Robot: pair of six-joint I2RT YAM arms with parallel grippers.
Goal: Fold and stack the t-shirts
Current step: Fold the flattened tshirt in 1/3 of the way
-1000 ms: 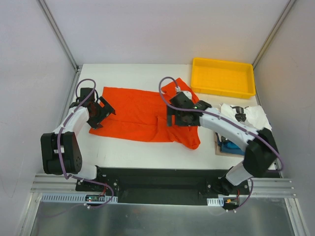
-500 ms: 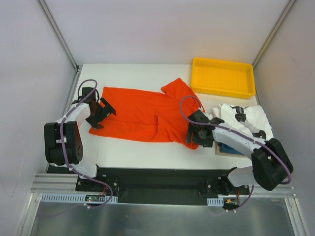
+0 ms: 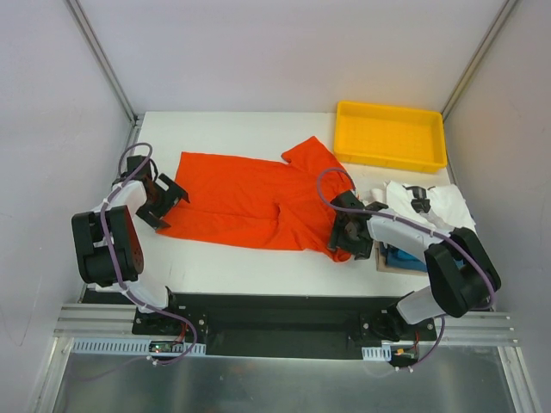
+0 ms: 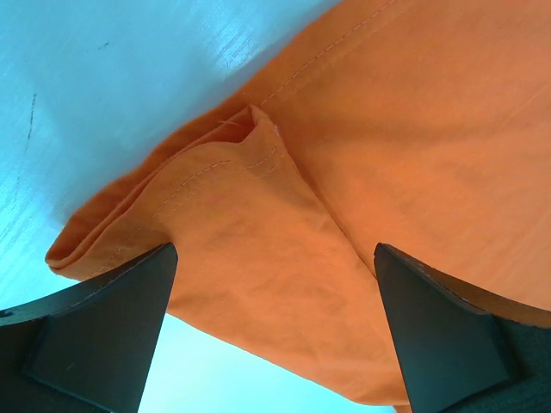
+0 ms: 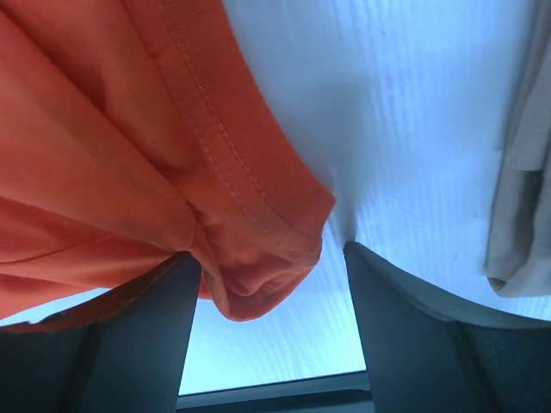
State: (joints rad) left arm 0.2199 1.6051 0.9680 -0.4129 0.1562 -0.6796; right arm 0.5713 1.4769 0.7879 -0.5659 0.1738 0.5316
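The orange-red t-shirt (image 3: pixel 250 202) lies spread across the middle of the white table. My left gripper (image 3: pixel 162 203) is open at the shirt's left edge, its jaws either side of a folded corner (image 4: pixel 258 258). My right gripper (image 3: pixel 351 238) is open at the shirt's lower right corner, with the bunched ribbed edge (image 5: pixel 258 258) between its jaws. A white t-shirt (image 3: pixel 435 206) lies crumpled at the right, and a blue one (image 3: pixel 405 258) lies beneath my right arm.
A yellow plastic tray (image 3: pixel 392 135) stands at the back right. A folded brown cloth (image 3: pixel 383 262) lies under the blue shirt near the front right. The enclosure walls close in on both sides.
My right gripper has moved from the shirt's right side down to its lower right corner. My left gripper has shifted slightly left and nearer the shirt's left edge. The shirt's right sleeve lies much as before.
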